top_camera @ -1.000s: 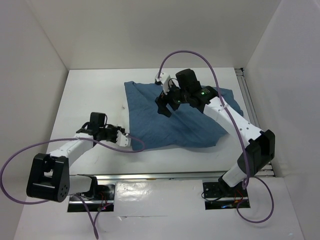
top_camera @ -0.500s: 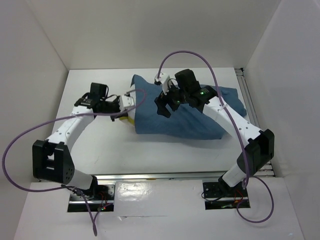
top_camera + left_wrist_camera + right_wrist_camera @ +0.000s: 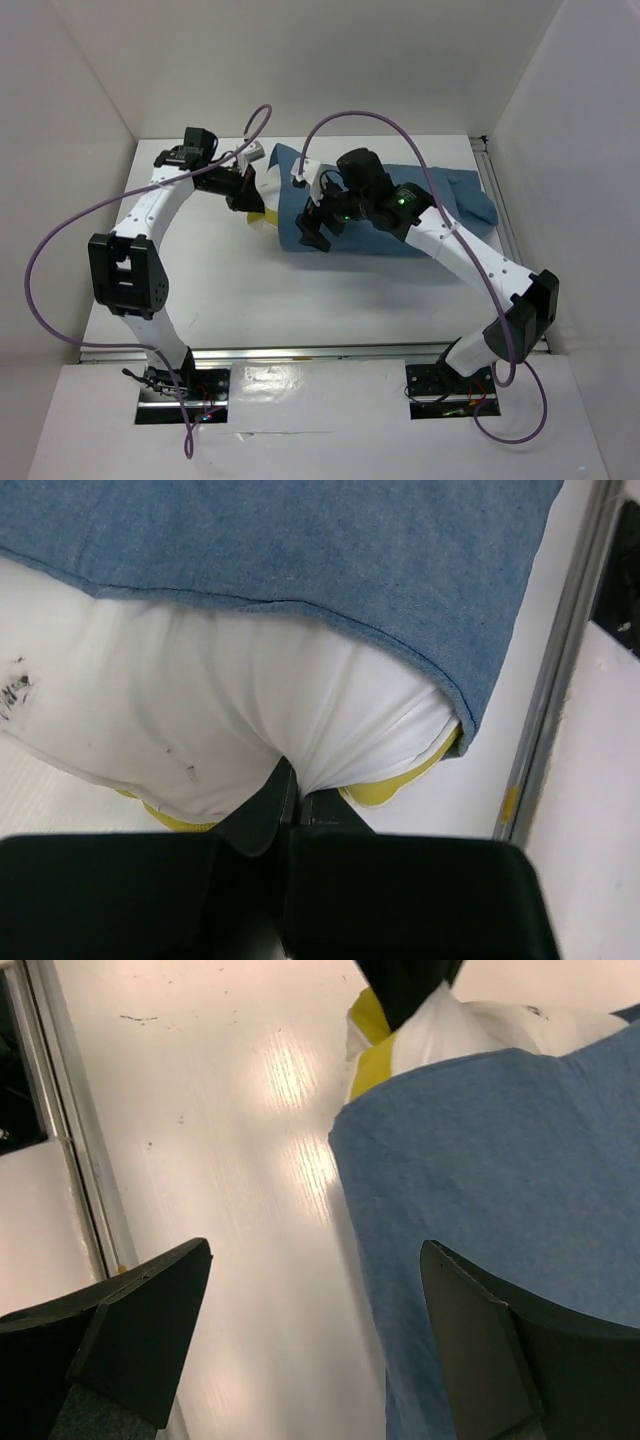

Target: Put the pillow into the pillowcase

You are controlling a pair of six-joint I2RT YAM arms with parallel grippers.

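Pinching the pillow (image 3: 250, 710), left end effector (image 3: 292, 780) moved rearward (right end effector (image 3: 315, 1250) spread wide).

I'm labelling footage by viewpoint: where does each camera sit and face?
Top external: above, behind the bases, looking down at the table; both arms show.
Left wrist: on the left arm, facing the pillow; left gripper pinches it.
Right wrist: on the right arm, facing down; right gripper open over the pillowcase edge.
Shared: the pillow's exposed end.
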